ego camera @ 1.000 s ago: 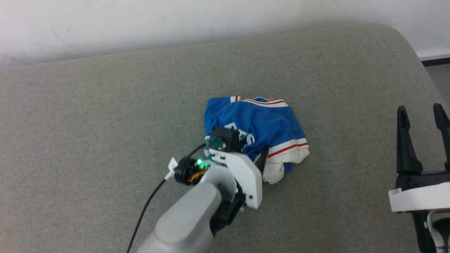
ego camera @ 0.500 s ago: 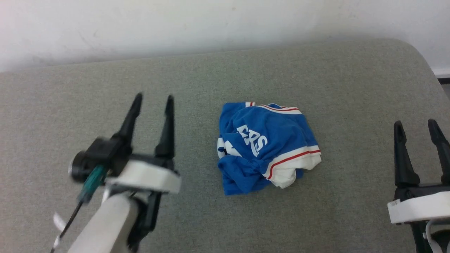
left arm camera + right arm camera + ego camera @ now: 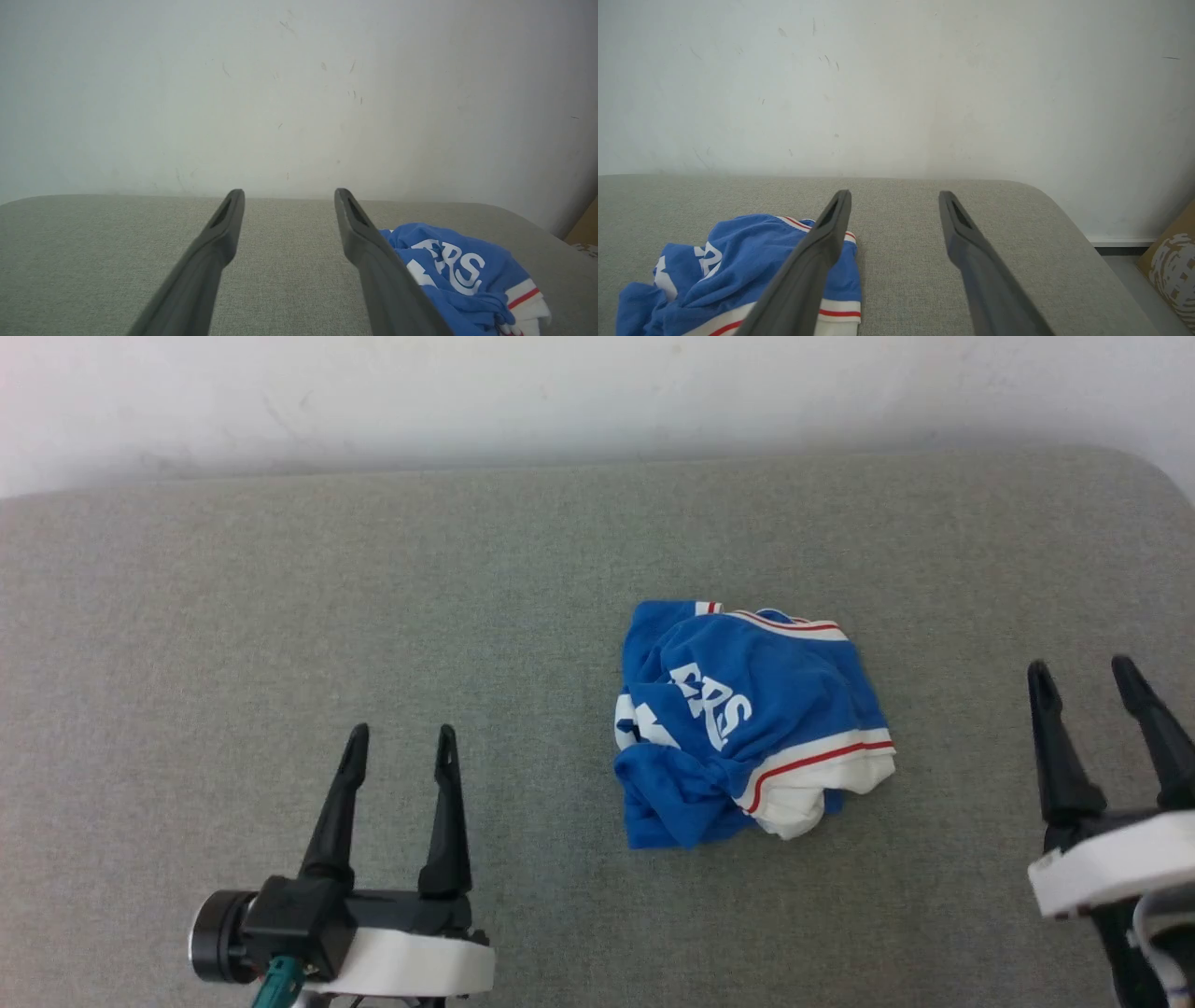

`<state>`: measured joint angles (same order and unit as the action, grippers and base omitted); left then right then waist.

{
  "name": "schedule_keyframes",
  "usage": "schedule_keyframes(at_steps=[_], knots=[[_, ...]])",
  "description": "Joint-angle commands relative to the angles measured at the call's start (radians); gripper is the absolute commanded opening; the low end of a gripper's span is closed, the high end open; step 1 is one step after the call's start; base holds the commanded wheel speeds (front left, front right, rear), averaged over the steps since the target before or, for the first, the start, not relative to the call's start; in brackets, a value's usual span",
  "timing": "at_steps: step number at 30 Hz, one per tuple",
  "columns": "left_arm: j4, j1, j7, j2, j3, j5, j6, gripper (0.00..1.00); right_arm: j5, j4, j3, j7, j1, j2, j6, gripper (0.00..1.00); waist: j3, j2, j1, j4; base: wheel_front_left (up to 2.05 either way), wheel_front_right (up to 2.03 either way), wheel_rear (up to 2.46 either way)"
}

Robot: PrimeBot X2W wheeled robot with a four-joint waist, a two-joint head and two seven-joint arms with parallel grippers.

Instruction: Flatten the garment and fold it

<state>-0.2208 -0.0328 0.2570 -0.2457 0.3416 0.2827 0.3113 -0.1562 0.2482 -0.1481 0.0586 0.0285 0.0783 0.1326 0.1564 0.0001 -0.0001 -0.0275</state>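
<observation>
Head view: nearest, the left end effector (image 3: pixel 402 735) and right end effector (image 3: pixel 1078 667) hover empty, fingers spread apart. Between them, farther on, the garment (image 3: pixel 747 728) lies crumpled on the grey counter (image 3: pixel 280 597), touching neither. Beyond stands a white wall (image 3: pixel 560 392).

Grey woven-fabric surface (image 3: pixel 280 616) with rounded corner, one crumpled blue garment (image 3: pixel 747 728) right of its middle.

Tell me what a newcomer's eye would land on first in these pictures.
The crumpled royal-blue jersey shirt with white lettering and red-and-white striped trim lies bunched right of centre on the grey woven fabric surface. Flanking it, the left gripper and right gripper stand open, apart from the cloth.
</observation>
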Motion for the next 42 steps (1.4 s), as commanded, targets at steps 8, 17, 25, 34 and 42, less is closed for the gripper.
schedule_keyframes(at_steps=[8,17,25,34,42], knots=[[0.038,0.067,0.005,0.085,-0.014,-0.069,-0.087,1.00,-0.110,-0.117,0.076,0.260,-0.177,0.157,-0.002,1.00,0.090,-0.0001,0.0001,0.058,0.00,0.00,0.00],[0.091,0.088,0.005,0.143,-0.023,-0.101,-0.146,1.00,-0.132,-0.377,0.220,0.322,-0.205,0.231,-0.002,1.00,0.134,-0.0001,0.0001,0.129,0.00,0.00,0.00],[0.115,0.075,0.005,0.168,-0.042,-0.115,-0.173,1.00,-0.121,-0.506,0.240,0.270,-0.236,0.212,-0.002,0.00,0.116,-0.0001,0.0001,0.145,0.00,0.00,0.00],[0.128,0.053,0.005,0.183,-0.069,-0.117,-0.190,1.00,-0.084,-0.385,0.076,0.250,-0.327,0.308,-0.002,0.00,0.050,-0.0001,0.0001,0.113,0.00,0.00,0.00],[0.137,0.041,0.005,0.190,-0.071,-0.118,-0.198,1.00,-0.014,-0.258,-0.016,0.316,-0.349,0.438,-0.002,0.00,0.050,-0.0001,0.0001,0.113,0.00,0.00,0.00]])
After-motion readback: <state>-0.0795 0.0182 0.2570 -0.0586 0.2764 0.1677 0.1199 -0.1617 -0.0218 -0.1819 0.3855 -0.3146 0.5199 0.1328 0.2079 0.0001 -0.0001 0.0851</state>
